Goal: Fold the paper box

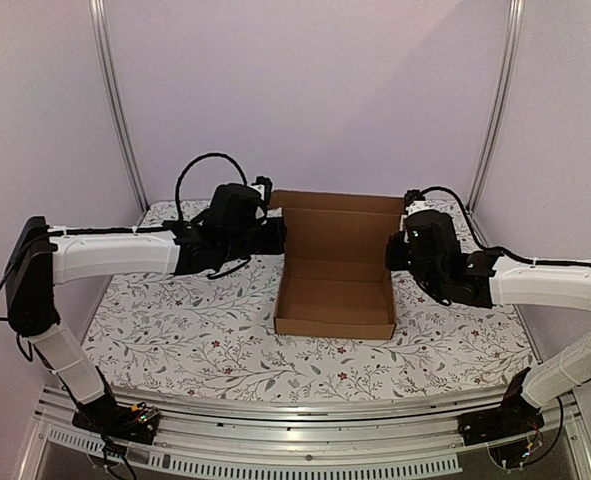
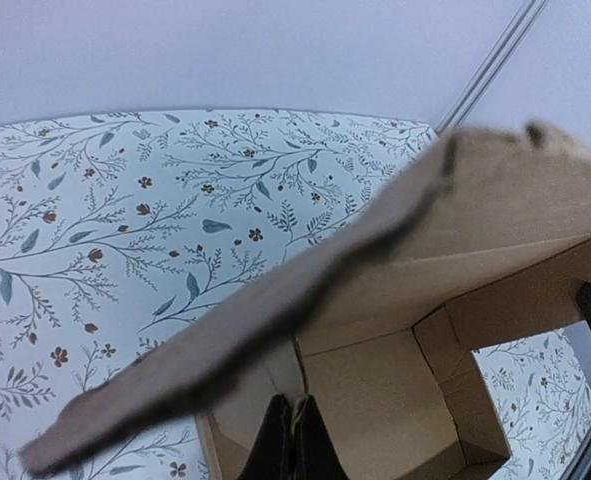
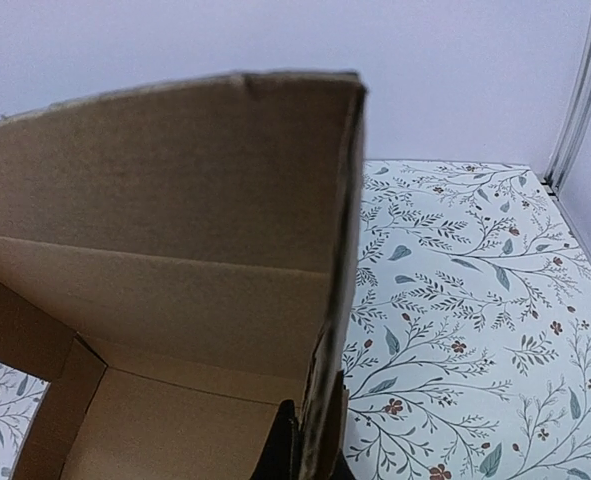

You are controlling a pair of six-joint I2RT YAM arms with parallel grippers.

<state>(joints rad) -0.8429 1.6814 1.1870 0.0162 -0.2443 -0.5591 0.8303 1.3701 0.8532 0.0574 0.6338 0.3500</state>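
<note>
The paper box (image 1: 335,300) stands in the middle of the table, on a white cloth (image 1: 175,320) printed with thin grey-green twigs and small red flowers. It is made of plain brown corrugated cardboard, matte and without any print. Its lower part is already a shallow rectangular tray with four low walls, and the lid panel stands up at the far side, with one straight crease across it. The left gripper (image 1: 273,235) is at the left edge of this upright panel. In the left wrist view its two dark fingers (image 2: 275,445) are pressed together, with only a thin pale strip of cardboard between them, so it is clamped on the box. A blurred cardboard edge crosses this view diagonally. The right gripper (image 1: 397,248) is at the right edge of the panel. In the right wrist view the rough cut edge of the cardboard runs down between its dark fingers (image 3: 280,450), so it is also clamped on the box. Both arms have white shells with black wrists and cables. Smooth lilac walls and slim metal posts (image 1: 115,100) surround the table.
</note>
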